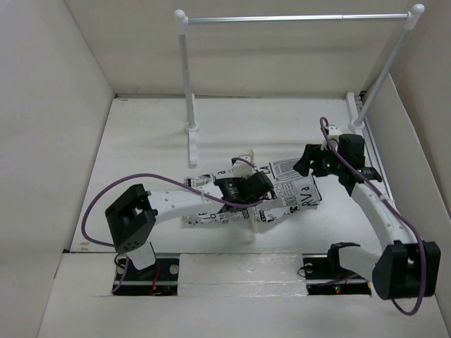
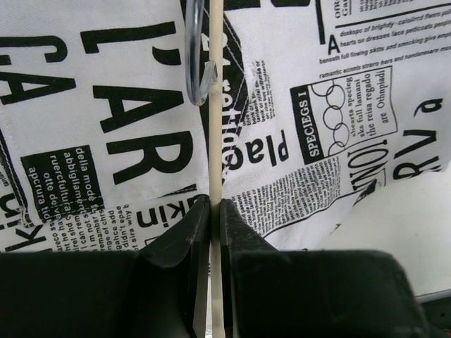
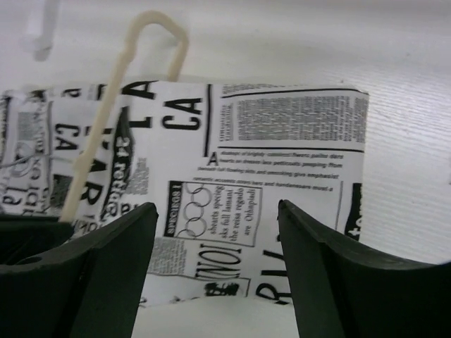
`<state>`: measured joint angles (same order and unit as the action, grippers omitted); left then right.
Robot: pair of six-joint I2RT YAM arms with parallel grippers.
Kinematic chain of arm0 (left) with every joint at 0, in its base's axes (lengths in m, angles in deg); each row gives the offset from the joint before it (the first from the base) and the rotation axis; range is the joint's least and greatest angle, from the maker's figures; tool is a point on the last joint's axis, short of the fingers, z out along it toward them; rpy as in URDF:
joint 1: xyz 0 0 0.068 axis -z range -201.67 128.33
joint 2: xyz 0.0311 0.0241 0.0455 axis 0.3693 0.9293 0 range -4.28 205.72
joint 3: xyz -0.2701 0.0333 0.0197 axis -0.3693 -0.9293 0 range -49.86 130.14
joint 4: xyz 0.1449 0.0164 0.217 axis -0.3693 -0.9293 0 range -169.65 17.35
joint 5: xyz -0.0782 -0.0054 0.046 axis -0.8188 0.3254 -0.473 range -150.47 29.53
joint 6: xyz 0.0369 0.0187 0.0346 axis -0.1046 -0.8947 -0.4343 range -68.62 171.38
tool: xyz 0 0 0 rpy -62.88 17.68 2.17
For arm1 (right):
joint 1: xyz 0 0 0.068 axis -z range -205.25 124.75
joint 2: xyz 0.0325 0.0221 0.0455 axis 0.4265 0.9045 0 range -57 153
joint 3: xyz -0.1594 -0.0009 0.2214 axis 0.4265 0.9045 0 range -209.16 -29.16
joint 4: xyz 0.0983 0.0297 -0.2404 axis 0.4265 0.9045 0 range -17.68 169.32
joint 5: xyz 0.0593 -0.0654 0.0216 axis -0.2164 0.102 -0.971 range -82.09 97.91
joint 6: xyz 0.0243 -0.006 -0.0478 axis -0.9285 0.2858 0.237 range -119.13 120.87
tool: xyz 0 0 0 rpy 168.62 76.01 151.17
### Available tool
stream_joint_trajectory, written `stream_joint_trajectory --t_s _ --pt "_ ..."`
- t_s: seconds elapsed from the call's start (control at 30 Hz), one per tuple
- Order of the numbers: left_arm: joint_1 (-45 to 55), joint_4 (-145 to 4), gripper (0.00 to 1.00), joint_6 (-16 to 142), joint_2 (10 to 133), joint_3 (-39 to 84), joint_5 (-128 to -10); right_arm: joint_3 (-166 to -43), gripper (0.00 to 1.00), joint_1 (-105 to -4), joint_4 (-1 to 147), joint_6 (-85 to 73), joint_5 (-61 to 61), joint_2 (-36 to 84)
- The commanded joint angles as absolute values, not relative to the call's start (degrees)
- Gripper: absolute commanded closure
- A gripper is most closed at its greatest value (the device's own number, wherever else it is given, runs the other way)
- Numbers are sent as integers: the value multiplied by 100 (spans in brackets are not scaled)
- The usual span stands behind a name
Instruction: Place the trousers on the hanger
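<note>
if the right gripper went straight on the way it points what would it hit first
Most likely the trousers: the printed cloth lies straight ahead of the open right gripper, with the hanger off to one side, though depth is unclear.

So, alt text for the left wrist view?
The left gripper pinches the thin cream hanger, which runs straight up the frame over white trousers printed with black newspaper text. Its wire hook curves at the top.

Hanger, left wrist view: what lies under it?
The newspaper-print trousers lie spread directly beneath the hanger, whose thin bar the left gripper pinches. The table under that cloth is covered. Whether any part of the hanger passes beneath a fold cannot be seen.
</note>
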<state>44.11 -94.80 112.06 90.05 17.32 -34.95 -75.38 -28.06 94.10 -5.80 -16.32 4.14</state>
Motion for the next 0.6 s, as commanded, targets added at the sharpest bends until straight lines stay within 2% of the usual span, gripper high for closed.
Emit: stream_joint_trajectory --t_s 0.0,0.2,0.3,0.33,0.4,0.5,0.53,0.57 --pt "4442 -9427 100 11431 8783 1572 -3243 -7539 24 -2431 9150 -352 -798 1100" --pt "4442 -9374 100 11448 8730 1413 -3287 -8294 20 -1936 8858 17 -1579 2856" --pt "4442 -9357 100 11466 8695 1317 -3278 -8331 27 -1936 8832 211 -2047 3290" --pt "4442 -9339 100 11466 8695 1290 -3269 -8217 32 -1936 8579 106 -2100 3300" --pt "4442 -9322 100 11509 8695 1263 -3348 -7760 36 -1805 8210 -156 -2406 3300" --pt "4442 -9190 100 11492 8643 1202 -3419 -7338 79 -1524 7698 -448 -2716 3423" --pt "4442 -9190 100 11492 8651 1185 -3410 -7276 97 -1445 7576 -553 -2760 3440" --pt "4381 -9198 100 11492 8660 1158 -3427 -7188 100 -1270 7505 -606 -2795 3397"
